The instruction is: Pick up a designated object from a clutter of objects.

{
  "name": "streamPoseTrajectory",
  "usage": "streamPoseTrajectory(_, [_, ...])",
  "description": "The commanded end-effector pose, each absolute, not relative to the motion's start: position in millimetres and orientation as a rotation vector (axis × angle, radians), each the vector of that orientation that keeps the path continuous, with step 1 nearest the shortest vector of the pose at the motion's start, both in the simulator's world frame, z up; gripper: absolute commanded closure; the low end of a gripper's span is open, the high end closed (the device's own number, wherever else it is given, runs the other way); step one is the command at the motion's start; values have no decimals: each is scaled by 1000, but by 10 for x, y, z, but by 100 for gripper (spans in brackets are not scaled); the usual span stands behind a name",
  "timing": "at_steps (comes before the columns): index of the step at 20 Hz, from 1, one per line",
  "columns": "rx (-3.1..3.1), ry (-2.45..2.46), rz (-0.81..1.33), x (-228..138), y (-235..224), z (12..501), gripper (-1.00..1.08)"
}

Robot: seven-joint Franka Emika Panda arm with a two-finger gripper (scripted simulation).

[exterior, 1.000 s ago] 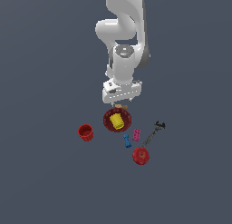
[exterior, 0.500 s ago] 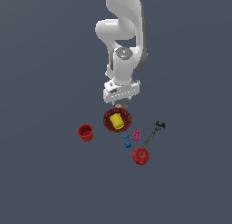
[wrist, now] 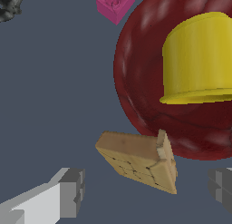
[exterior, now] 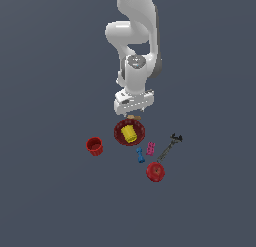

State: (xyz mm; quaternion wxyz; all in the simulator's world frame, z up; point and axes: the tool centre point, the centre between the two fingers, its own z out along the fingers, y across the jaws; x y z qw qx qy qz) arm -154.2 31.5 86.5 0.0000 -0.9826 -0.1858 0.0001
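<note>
Gripper (wrist: 145, 191) spread, straddling the wooden block (wrist: 138, 160), which sits against the dark red bowl (wrist: 149, 100). We should descend straight, center the fingers, avoid nudging the bowl.

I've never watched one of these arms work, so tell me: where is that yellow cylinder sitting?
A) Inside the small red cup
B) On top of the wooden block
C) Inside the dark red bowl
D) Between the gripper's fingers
C: the yellow cylinder stands inside the dark red bowl, with the bowl's wall around it in the wrist view; the wooden block lies outside, beside the bowl.
</note>
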Motion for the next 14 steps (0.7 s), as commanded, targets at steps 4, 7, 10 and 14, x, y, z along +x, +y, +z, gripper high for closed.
streamPoseTrajectory(4, [-3086,-585,1,-1551,315,666,-92])
streamPoseTrajectory(7, [-3086,-585,0,-1554,315,558,-92])
streamPoseTrajectory(10, [-3086,-586,0,-1555,315,487,-92])
streamPoseTrajectory(14, [-3086,-586,0,-1550,315,448,-92])
